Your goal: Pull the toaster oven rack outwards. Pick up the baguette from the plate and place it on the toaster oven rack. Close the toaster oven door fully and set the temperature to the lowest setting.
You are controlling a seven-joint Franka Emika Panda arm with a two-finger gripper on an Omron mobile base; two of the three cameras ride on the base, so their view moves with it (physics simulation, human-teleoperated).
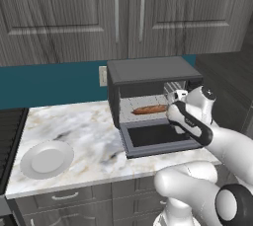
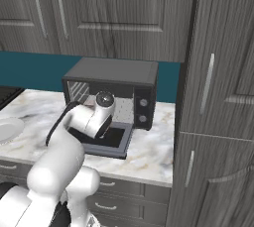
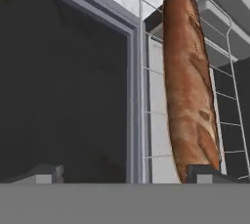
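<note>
White plate [image 1: 45, 160]: lies bare at the left of the marble counter [image 1: 84, 126], well apart from the oven.
Counter: veined marble under dark wood-grain cabinets [image 1: 118, 13], teal wall strip between them.
Toaster oven [image 1: 148, 72]: dark grey box to the right of the plate, knobs [image 2: 143, 110] down its right front.
Toaster oven door [image 1: 155, 138]: dropped down flat, glass facing up.
Toaster oven rack [image 3: 229, 115]: light wire grid, drawn forward over the door hinge.
Baguette [image 1: 149, 109]: golden-brown, lying lengthwise across the rack; in the hand view it runs across the wires.
My gripper [image 1: 177, 102]: at the right end of the loaf in front of the cavity, fingers spread wide and holding nothing; one fingertip [image 3: 207, 174] sits just at the end of the baguette.
</note>
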